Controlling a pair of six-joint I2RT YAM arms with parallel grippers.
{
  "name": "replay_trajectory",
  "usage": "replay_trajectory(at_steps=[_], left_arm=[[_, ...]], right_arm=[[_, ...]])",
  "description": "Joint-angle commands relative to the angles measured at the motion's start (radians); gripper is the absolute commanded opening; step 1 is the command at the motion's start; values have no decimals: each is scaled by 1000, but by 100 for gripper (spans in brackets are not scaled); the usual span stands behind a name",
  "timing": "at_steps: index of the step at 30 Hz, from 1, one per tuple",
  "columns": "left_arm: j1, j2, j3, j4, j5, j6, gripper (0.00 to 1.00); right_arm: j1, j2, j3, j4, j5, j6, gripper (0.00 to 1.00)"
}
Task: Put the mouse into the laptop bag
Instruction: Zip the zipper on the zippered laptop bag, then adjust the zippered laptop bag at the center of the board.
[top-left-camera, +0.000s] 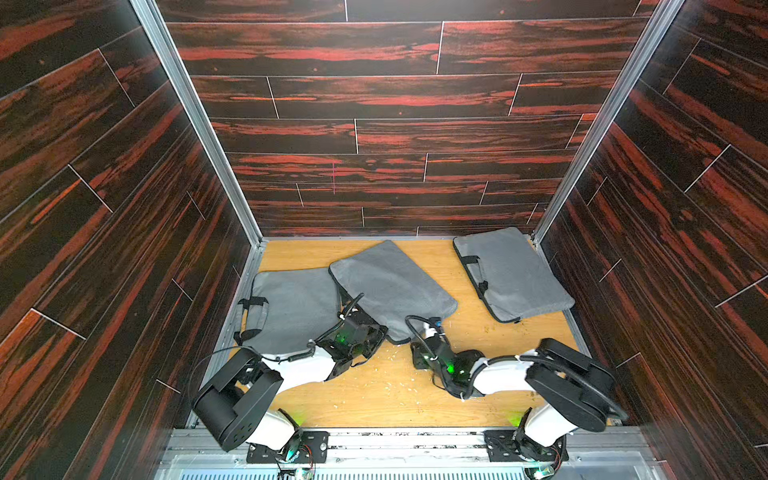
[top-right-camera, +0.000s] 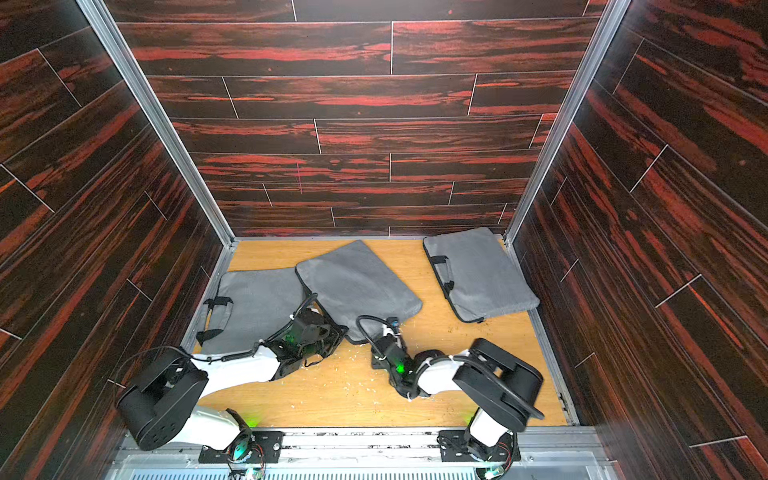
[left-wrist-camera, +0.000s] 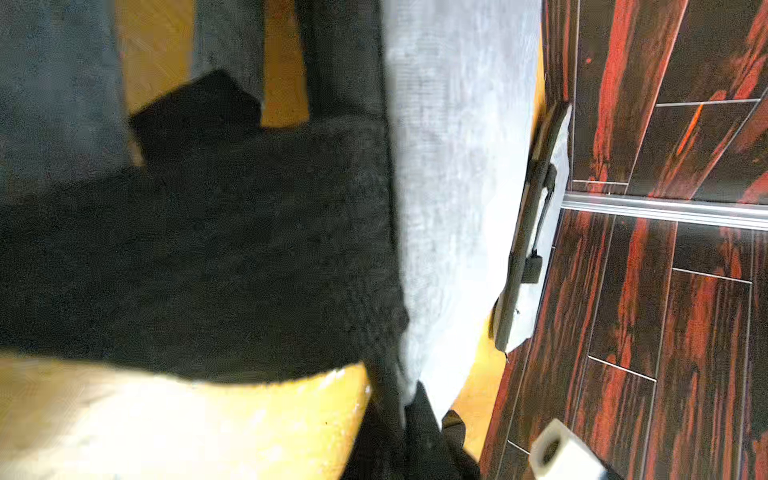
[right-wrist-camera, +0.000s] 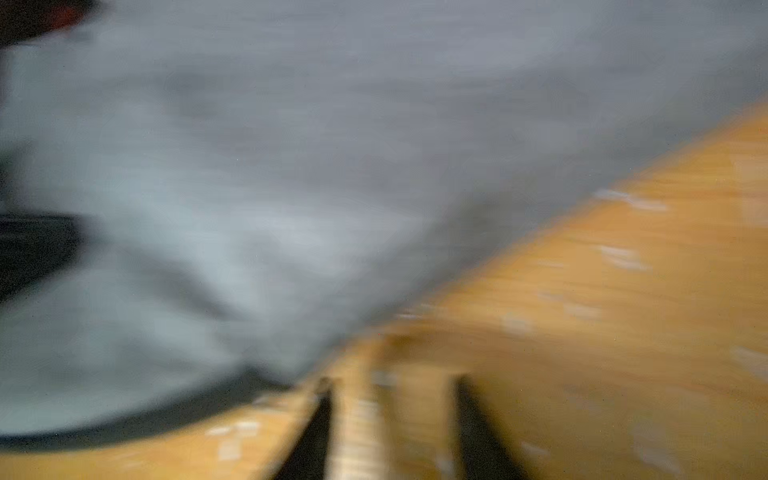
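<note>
The mouse is partly hidden by my right arm. A grey laptop bag (top-left-camera: 390, 286) (top-right-camera: 357, 286) lies slantwise in the middle of the wooden floor. My left gripper (top-left-camera: 376, 332) (top-right-camera: 336, 332) is at its near left edge. In the left wrist view the left gripper (left-wrist-camera: 415, 436) is shut, pinching the bag's grey fabric (left-wrist-camera: 449, 166). My right gripper (top-left-camera: 417, 353) (top-right-camera: 376, 361) sits low by the bag's near corner. In the blurred right wrist view the right gripper (right-wrist-camera: 395, 415) stands open, with only bare wood between its dark fingers (right-wrist-camera: 324, 432) and the bag (right-wrist-camera: 291, 166) just ahead.
A second grey bag with black handles (top-left-camera: 291, 307) lies at the left, partly under the middle one. A third (top-left-camera: 515, 274) lies at the back right by the wall. Dark red plank walls (top-left-camera: 374, 124) enclose the floor (top-left-camera: 374, 395), which is scattered with small pale chips.
</note>
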Motion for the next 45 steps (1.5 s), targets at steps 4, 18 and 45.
replay_trajectory(at_steps=[4,18,45], left_arm=[[16,-88,41,-104,-82,36,74],[72,-150,67,-272,-227,112,84],[157,244,415,-366,-29,365,77]], right_arm=[[-66,-144,-12,-119,34,-5,92],[-492,-59,193,-76,-270,-221,98],[-390,87,106,127,-561,-119,94]])
